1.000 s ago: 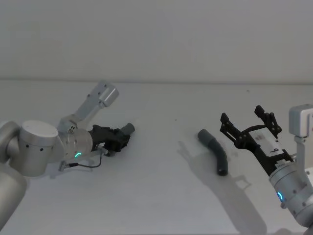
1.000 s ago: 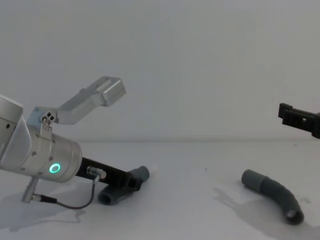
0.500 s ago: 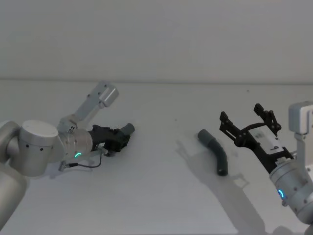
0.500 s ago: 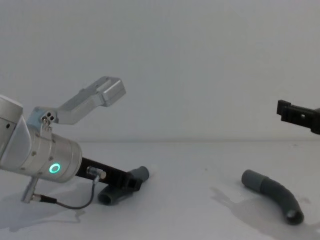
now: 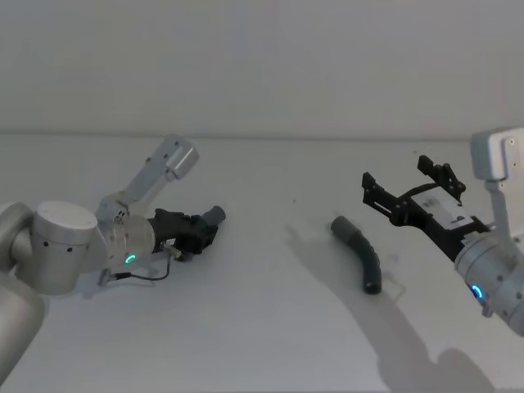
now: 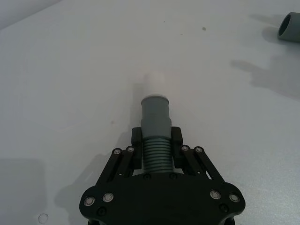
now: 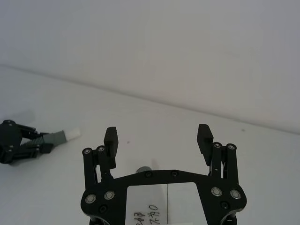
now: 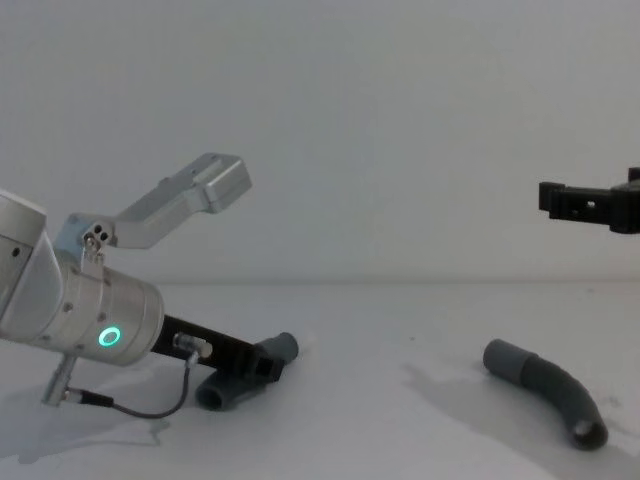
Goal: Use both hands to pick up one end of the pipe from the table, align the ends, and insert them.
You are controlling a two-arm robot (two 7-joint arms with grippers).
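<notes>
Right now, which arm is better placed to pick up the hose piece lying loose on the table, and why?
Right. The right gripper hangs open close by the loose hose piece on the table; the left gripper is shut on the other piece, farther away.

**White counter, two hose pieces**

You have a plain matt white counter (image 5: 270, 336) in front of you. On its right lies a curved dark hose piece (image 5: 366, 262), its grey cuff (image 5: 342, 228) at the far end. On the left, a second hose piece (image 5: 214, 216) sits low at the surface, clamped in the left gripper (image 5: 203, 227).
</notes>
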